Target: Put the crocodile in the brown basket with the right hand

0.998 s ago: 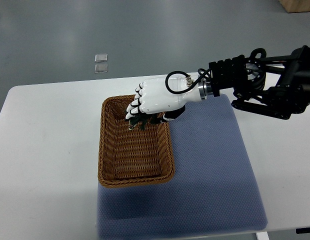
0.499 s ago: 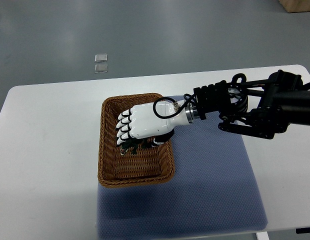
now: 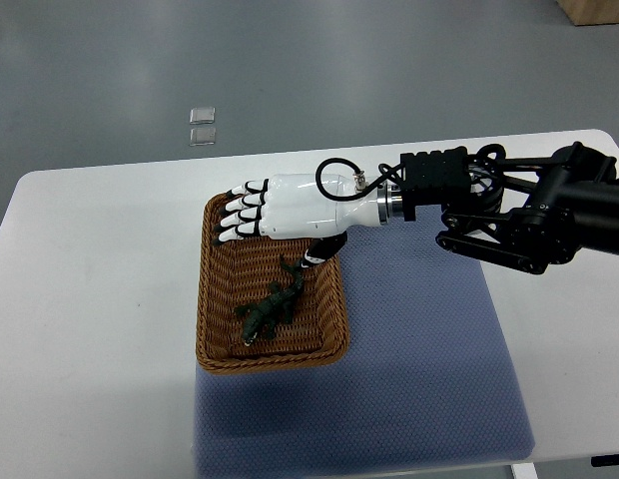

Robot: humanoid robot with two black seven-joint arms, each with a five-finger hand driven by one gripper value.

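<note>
1. Grey floor fills the far background, with two small clear squares (image 3: 202,127) lying on it beyond the white table (image 3: 100,299).
2. On the table lies a blue-grey mat (image 3: 419,369), and the brown basket (image 3: 272,359) sits with its left side along the mat's left edge, long side running near to far.
3. The crocodile (image 3: 270,307) lies loose on the basket floor, in the near half. It lies at a slant, one end toward the near left and the other toward the far right, and nothing is touching it.
4. The right hand (image 3: 260,208) hovers over the far end of the basket. Its fingers (image 3: 235,210) are stretched out flat toward the left and hold nothing, and the black arm (image 3: 519,205) reaches in from the right.
5. Half a second ago the same hand was down inside the basket with its fingers curled over the green toy. Since then the fingers have straightened, and the hand has moved toward the far rim and left the toy behind.
6. A second ago the hand was at the basket's far right part, clutching the crocodile (only dark bits of it showed under the knuckles).
7. The basket and mat have not shifted across the three pictures.
</note>
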